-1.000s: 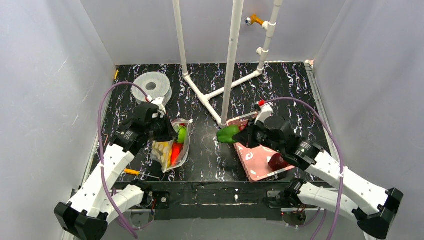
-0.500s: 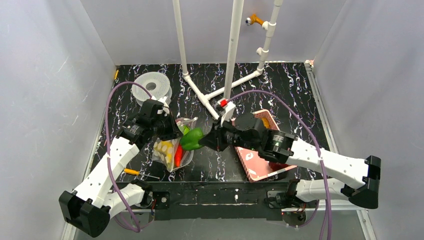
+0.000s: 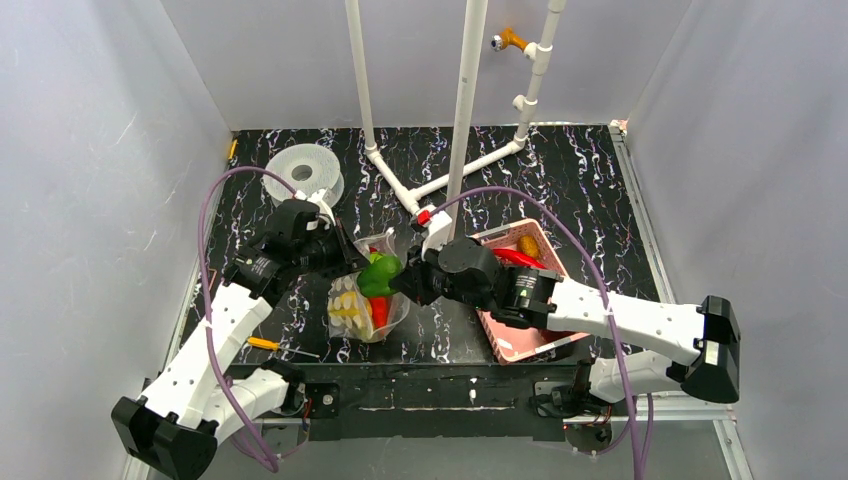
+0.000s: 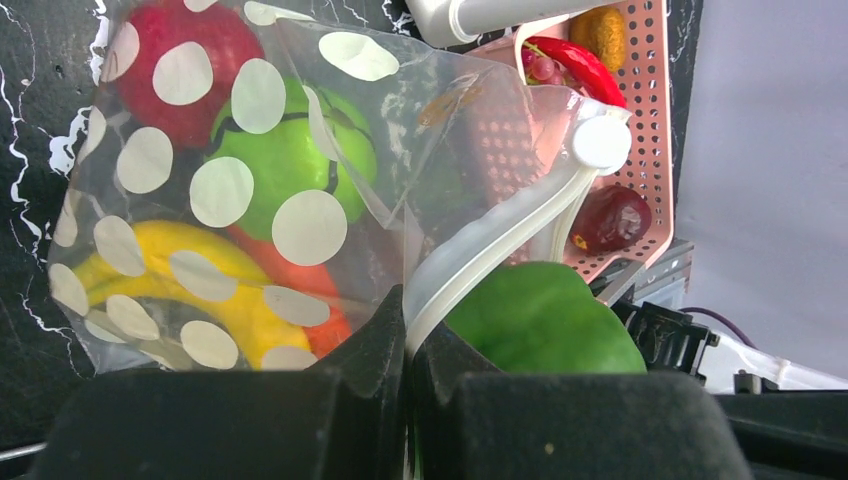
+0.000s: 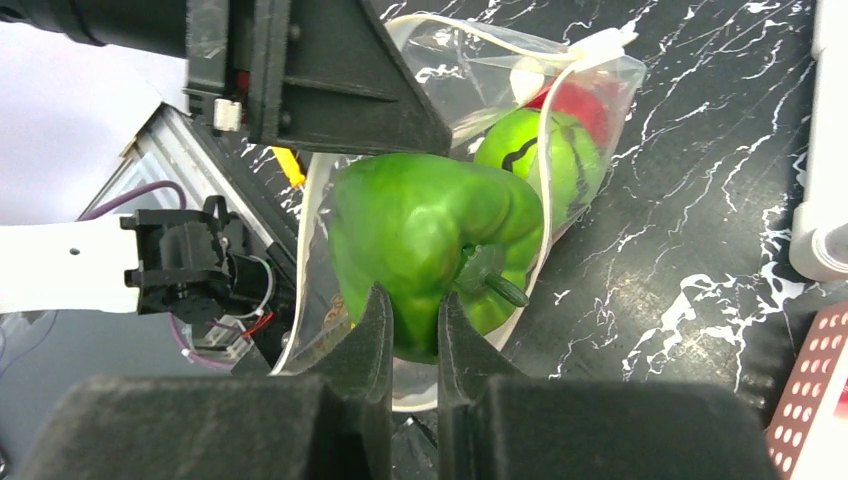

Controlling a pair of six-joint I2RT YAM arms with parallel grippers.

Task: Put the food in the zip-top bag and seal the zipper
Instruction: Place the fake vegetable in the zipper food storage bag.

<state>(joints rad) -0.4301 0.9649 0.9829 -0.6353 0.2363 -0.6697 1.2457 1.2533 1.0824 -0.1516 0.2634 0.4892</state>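
"Two arms meeting over that black marbled table (image 3: 600, 200). What has each one got?"

"The left gripper (image 4: 405, 320) has its fingers pinched together on the mouth edge of the zip-top bag (image 4: 440, 120), right on the zipper (image 4: 500, 235), and it's holding that edge up. The right gripper (image 5: 412, 310) is clamped on a green pepper (image 5: 420, 230), close by the stem."

"And the pink basket (image 3: 505, 340)?"

"Behind the right claw, back under its arm. A red chilli (image 4: 575, 65) and a few other pieces lie in it."

"So where's the pepper against the bag?"

"Straight ahead of the right claw's tips, at the bag's mouth. Its stem end faces that claw and its bulk points forward. The rim loops round it, the bag's body lies beyond, and the left claw is just past it. I'd say the move turns on pushing forward along that line. Whether it's past the rim yet, I can't tell."

"Anything inside?"

"A banana (image 4: 150, 290), a carrot (image 4: 300, 290), a round green piece (image 4: 290, 160) and a tomato (image 4: 215, 40), all ahead of the left claw's pinch, behind the dotted plastic."

"The zipper?"

"Unsealed, by my guess. Its white slider (image 4: 600, 143) sits at the far end from the left claw."
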